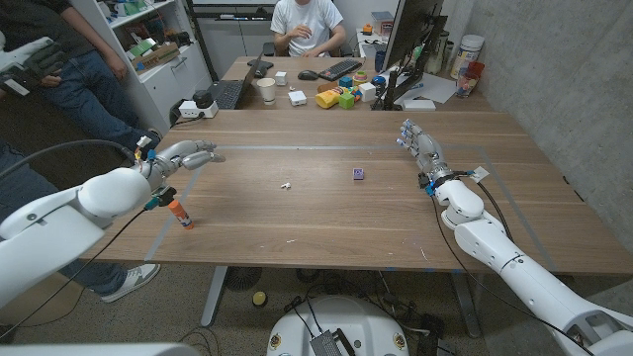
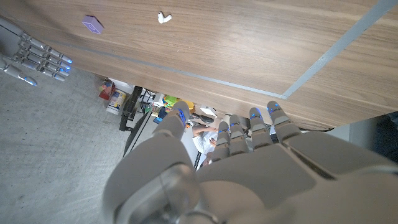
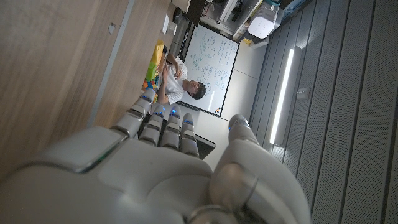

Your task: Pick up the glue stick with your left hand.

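One glue stick (image 1: 182, 216) stands tilted near the counter's (image 1: 326, 213) front left edge, just under the left forearm. The left hand (image 1: 188, 155) hovers beyond it, released, fingers extended and holding nothing, likely not yet lined up for a grasp. Farther across, the right hand (image 1: 419, 144) waits, fingers straight, likewise free, well clear of the task.

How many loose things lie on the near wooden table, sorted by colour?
Orange and red: 1, the glue stick, near the left hand.
Purple: 1, a small block.
White: 2, an earbud and a tiny bit.
Total: 4.
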Controlling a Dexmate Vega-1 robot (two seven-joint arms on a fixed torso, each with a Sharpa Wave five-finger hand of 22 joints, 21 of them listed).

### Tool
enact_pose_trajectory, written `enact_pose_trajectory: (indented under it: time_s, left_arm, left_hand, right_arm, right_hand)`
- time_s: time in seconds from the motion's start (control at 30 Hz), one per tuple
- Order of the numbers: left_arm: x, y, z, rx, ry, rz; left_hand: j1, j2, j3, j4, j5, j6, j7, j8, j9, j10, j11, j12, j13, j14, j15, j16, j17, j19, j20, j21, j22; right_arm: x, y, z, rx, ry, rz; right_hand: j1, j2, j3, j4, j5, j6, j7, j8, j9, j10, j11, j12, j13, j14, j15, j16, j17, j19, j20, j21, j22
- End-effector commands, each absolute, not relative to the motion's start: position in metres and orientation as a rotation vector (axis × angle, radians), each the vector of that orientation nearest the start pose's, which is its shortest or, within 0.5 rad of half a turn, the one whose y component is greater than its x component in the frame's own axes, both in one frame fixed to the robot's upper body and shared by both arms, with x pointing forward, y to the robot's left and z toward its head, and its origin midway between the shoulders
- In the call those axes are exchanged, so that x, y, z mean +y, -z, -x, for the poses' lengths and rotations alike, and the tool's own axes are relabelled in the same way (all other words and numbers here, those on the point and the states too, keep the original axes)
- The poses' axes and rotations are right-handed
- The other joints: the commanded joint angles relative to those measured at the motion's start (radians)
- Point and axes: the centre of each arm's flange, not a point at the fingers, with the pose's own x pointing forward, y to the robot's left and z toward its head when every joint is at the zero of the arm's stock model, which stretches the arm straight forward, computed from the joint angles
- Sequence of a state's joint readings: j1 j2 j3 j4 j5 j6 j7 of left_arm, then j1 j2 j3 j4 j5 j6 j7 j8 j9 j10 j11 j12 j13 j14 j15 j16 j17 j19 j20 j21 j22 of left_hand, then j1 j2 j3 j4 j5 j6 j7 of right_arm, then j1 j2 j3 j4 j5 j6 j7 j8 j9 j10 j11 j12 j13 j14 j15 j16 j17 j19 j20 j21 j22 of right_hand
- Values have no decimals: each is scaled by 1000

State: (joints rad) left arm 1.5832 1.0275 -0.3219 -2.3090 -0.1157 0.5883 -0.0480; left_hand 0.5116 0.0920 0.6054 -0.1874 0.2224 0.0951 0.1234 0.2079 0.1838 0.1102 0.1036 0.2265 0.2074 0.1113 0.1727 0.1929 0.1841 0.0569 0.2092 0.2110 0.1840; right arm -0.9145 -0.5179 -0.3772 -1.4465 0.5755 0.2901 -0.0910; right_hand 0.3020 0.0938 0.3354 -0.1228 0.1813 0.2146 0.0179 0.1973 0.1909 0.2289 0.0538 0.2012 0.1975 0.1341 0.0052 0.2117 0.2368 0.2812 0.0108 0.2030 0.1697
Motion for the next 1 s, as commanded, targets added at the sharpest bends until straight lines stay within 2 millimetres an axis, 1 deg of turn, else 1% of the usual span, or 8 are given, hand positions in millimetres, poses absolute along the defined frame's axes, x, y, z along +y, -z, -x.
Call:
enact_pose_trajectory:
  time_s: [0.03,0.37,0.43,0.5,0.57,0.67,0.87,1.0]
  left_arm:
    - [378,-12,-438,-192,-77,-1014]
    - [387,-18,-425,-140,-100,-1068]
    - [390,-18,-422,-125,-108,-1079]
    - [392,-18,-419,-106,-114,-1093]
    - [393,-17,-416,-90,-123,-1114]
    - [394,-17,-412,-69,-126,-1154]
    - [393,-22,-408,-21,-109,-1238]
    - [397,-26,-405,0,-114,-1255]
  left_hand:
    - [13,-7,1,4,1,6,37,5,2,3,6,8,6,13,7,11,2,14,3,5,4]
    - [20,-18,-9,13,-2,7,45,2,3,-4,46,9,13,13,33,10,6,14,6,4,5]
    - [24,-16,-10,14,-1,13,50,3,4,-3,63,11,16,18,39,12,8,14,6,4,6]
    - [27,-14,-12,16,1,17,52,4,5,-6,89,12,20,20,44,14,10,16,7,5,7]
    - [28,-15,-15,17,2,19,58,5,7,-10,100,12,23,19,46,13,12,17,7,5,8]
    - [30,-17,-18,17,3,20,61,5,7,-12,106,13,25,18,46,13,14,16,8,5,8]
    - [54,-18,-17,9,12,8,61,2,10,-29,106,12,34,8,44,11,18,10,8,2,9]
    - [65,-19,-16,8,16,3,61,1,10,-36,110,11,37,2,43,9,19,10,9,2,10]
  right_arm:
    - [-263,28,-629,-639,-173,-25]
    - [-260,28,-630,-629,-176,-21]
    - [-260,27,-630,-628,-177,-18]
    - [-260,26,-630,-628,-177,-15]
    - [-260,24,-631,-628,-177,-12]
    - [-260,22,-632,-626,-178,-7]
    - [-258,19,-634,-623,-184,-2]
    - [-257,18,-635,-623,-184,0]
  right_hand:
    - [6,5,1,-5,7,2,-2,5,3,6,-1,2,2,11,1,7,3,1,2,-4,2]
    - [6,7,0,-5,7,3,-3,5,3,6,1,2,2,10,1,7,2,0,4,-5,2]
    - [6,7,0,-5,7,3,-3,5,3,6,2,2,2,10,1,7,2,0,6,-5,2]
    - [6,6,-1,-6,7,3,-4,5,3,5,1,2,2,10,2,7,1,-1,7,-6,2]
    - [6,6,-1,-6,7,4,-5,6,3,6,1,2,2,10,2,7,1,-1,8,-6,2]
    - [5,6,-1,-6,7,6,-7,6,3,6,-1,2,2,10,2,7,1,-2,8,-6,2]
    - [5,6,-2,-6,7,9,-7,7,3,7,-1,2,2,11,1,8,0,-2,10,-7,2]
    - [5,6,-2,-6,7,9,-8,7,3,8,-1,3,2,12,1,8,0,-1,10,-7,2]
